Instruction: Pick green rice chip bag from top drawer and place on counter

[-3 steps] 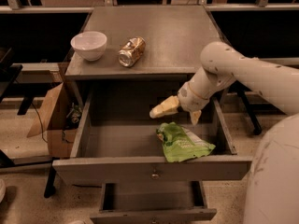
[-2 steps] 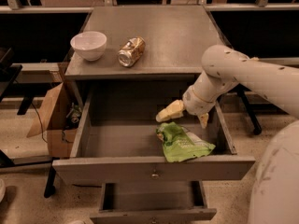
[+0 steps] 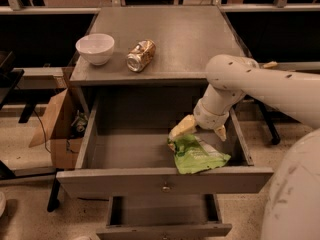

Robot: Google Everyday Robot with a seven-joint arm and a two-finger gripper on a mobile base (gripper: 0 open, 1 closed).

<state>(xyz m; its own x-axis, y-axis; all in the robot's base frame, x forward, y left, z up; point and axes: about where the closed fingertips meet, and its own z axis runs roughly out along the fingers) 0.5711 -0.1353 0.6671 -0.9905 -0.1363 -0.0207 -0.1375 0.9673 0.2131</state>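
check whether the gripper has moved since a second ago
Yes. The gripper has come down and toward the front wall of the wide grey metal drawer. It is open and sits right over the crumpled light-green foil bag.

Speckled beige floor point(image 3: 25, 189) with a cardboard box point(image 3: 56, 126) at left.

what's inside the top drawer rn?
The green rice chip bag at front right, with the gripper over its back edge, jaws open. The arm hides the right rear corner of the top drawer.
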